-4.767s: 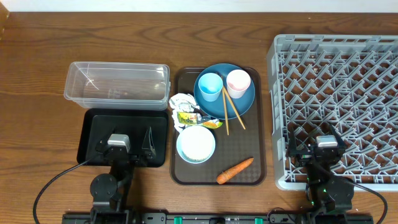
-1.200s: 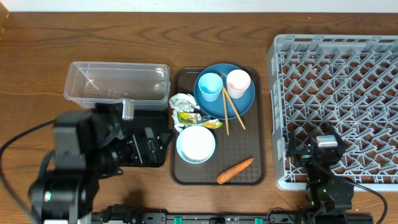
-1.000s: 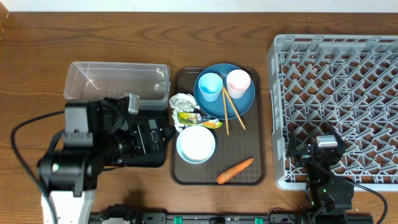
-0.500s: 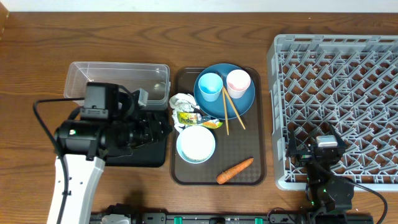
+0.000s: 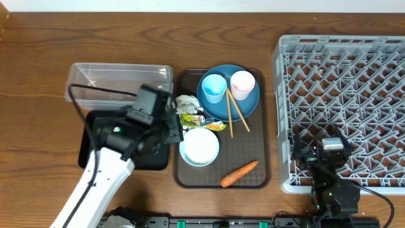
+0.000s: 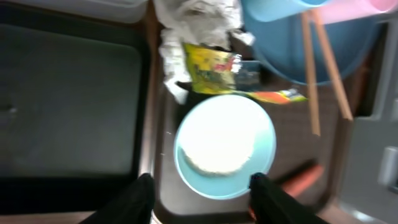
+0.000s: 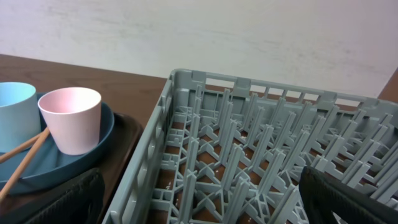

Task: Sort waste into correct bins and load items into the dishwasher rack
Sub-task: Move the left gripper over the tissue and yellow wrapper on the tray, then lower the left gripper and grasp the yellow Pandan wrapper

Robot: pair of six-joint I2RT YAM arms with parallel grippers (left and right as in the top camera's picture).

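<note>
cups [image 5: 214, 87] [image 5: 242, 82]: 2 | chopsticks [image 5: 229, 114] [image 5: 240, 115]: 2 | plate [image 5: 250, 101]: 1 | bowl [image 5: 199, 147]: 1 | carrot [image 5: 239, 173]: 1 | bins [image 5: 114, 85] [image 5: 88, 136]: 2 | rack [image 5: 342, 95]: 1

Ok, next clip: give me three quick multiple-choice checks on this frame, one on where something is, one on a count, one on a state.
1. Where does the small orange carrot lie?
A. in the clear plastic tub
B. on the dark brown serving tray
C. in the grey plastic rack

2. How many cups stand on the round blue plate?
A. one
B. two
C. three

3. How does the pale pink cup stand?
A. upright, mouth up
B. on its side
C. upside down

Answers:
1 B: the carrot rests on the tray's brown floor, nearer the robot than the plate.
2 B: a light blue cup and the pink one stand side by side on it.
3 A: the right wrist view shows its open rim on top.
</note>
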